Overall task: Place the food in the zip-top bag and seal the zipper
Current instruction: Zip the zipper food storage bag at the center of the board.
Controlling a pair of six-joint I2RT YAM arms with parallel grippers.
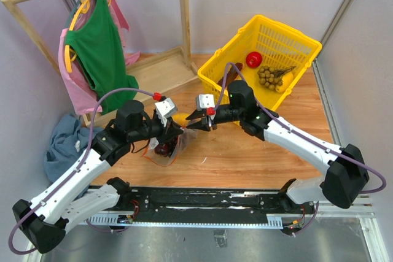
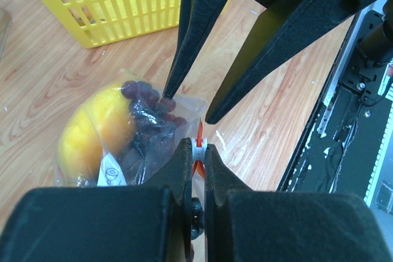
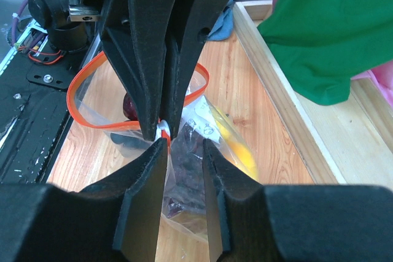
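Behind the work area: one yellow basket (image 1: 288, 36) holding one red round fruit (image 1: 253, 59) and one brownish bunch (image 1: 268, 76). To the left: one wooden rack (image 1: 184, 10) with a green garment (image 1: 98, 59). At far left: one blue cloth (image 1: 61, 145).

One zip-top bag (image 2: 187, 107) lying on the wooden table (image 2: 270, 115), mouth partly open — zipper (image 3: 86, 99) standing in a loop.

Left gripper (image 2: 198, 145) pressed together on the zipper's white slider. Right gripper (image 3: 184, 145) spread, gripping nothing, tips just beside that slider — one to each side of the bag's top.

Inside the bag: one yellow-orange mango, one grape bunch (image 2: 144, 130).
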